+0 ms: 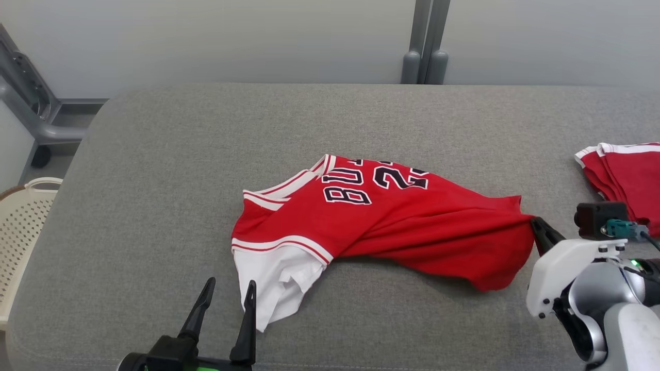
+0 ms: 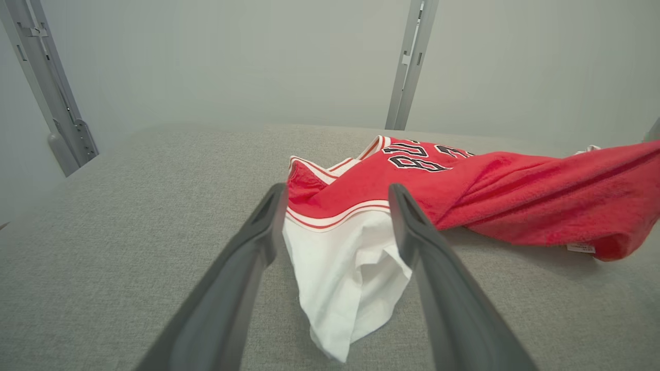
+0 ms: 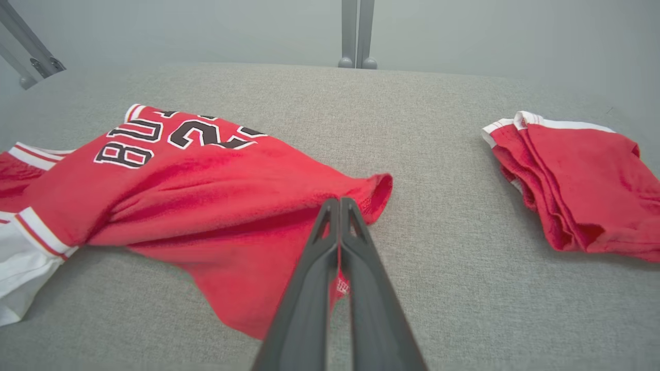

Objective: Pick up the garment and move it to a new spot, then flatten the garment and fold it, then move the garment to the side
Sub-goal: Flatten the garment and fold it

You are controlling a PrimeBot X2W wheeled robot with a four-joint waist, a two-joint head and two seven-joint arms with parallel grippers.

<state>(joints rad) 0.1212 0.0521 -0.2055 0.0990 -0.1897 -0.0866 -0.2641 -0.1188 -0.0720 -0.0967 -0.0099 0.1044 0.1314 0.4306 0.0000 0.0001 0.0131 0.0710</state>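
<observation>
surface: grey padded table (image 1: 154, 154) | table's near edge: left gripper (image 1: 232, 283) jaws wide, at the white end; right gripper (image 1: 536, 222) pinched closed on red jersey (image 1: 402, 216) hem | table middle: jersey crumpled; only grasped; moving, flattening, folding remain | writing: "bu", "2" legible; rest hidden | table's far right: folded red garment (image 1: 624, 175)

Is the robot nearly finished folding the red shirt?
Not nearly. Done: nothing yet. The red shirt lies crumpled on the grey table, neither flat nor folded. In hand: the right claw is shut on its red hem, and the left claw hangs open by the white sleeve. Left: move it, flatten, fold and set it aside, maybe near the folded red clothes.
</observation>
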